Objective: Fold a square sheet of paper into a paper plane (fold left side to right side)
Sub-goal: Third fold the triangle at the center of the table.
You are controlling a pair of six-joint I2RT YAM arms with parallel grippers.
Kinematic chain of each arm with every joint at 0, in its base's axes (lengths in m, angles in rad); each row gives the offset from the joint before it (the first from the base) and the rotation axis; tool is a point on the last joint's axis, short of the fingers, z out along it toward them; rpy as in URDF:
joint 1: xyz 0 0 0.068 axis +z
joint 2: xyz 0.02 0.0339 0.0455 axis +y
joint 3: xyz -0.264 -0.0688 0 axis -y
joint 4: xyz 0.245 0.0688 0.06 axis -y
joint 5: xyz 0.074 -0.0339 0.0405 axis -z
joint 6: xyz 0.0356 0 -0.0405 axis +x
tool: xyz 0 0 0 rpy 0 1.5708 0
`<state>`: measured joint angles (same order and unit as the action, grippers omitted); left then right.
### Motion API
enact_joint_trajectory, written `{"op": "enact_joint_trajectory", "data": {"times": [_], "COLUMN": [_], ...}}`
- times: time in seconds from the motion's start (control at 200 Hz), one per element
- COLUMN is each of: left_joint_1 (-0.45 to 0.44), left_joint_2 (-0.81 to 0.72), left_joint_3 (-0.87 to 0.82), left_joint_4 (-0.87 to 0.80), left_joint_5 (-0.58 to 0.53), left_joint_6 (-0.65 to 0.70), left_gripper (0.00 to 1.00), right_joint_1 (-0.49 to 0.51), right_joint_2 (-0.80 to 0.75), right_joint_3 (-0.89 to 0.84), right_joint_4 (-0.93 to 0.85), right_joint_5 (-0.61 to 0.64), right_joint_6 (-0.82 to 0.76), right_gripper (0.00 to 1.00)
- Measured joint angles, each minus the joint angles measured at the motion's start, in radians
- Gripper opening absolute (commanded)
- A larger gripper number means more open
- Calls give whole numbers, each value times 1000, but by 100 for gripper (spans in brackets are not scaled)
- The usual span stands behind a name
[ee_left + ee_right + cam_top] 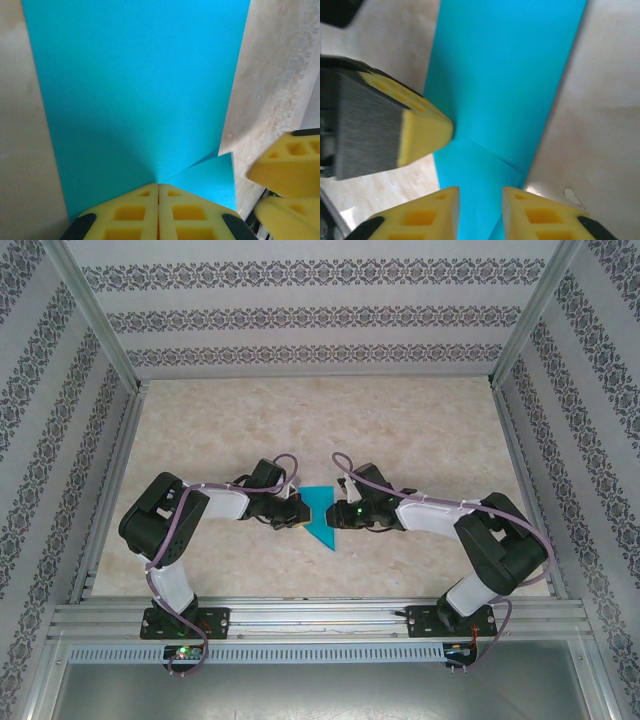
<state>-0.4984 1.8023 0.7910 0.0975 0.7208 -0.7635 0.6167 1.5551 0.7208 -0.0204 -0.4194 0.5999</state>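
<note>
Left gripper (158, 187): in the left wrist view the two yellow fingertips lie nearest the lens. They are pressed flat against each other with no gap and meet over the paper, just inside its left edge. The blue surface rises toward the point where they meet. It cannot be determined whether any paper is caught between the pads.

Right gripper (480, 192): in the right wrist view the yellow fingertips stand partly apart, and blue paper is visible in the gap between them. The pads are not closed on the sheet and hold nothing. A diagonal crease crosses the paper just beyond these fingertips. The tip of a left finger reaches over the opposite edge of the sheet.

Paper, location: in the top view it lies flat on the beige mottled table (420, 430), about midway between the left and right walls and somewhat toward the near side. It sits directly between the two grippers. The sheet is partly folded, with a straight far end and a near end that narrows to a point on the right. A small triangular flap shows at its right edge in the left wrist view.

Both arms bend inward from their bases on the aluminium rail (320, 618) at the near table edge.
</note>
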Motion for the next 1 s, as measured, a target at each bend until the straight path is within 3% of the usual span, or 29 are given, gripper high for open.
{"op": "enact_joint_trajectory", "data": {"times": [0.09,0.355,0.6,0.999], "left_joint_1": [0,0,0,0], "left_joint_2": [0,0,0,1], "left_joint_3": [0,0,0,0], "left_joint_4": [0,0,0,0], "left_joint_5": [-1,-2,-2,-2], "left_joint_6": [0,0,0,-1], "left_gripper": [8,8,8,8], "right_joint_1": [-10,-11,61,75], "right_joint_2": [-40,-92,-27,43], "right_joint_3": [12,16,16,16], "right_joint_4": [-30,-101,-101,-94], "right_joint_5": [0,-99,-144,-126], "right_joint_6": [0,64,167,239], "right_gripper": [32,3,3,3]}}
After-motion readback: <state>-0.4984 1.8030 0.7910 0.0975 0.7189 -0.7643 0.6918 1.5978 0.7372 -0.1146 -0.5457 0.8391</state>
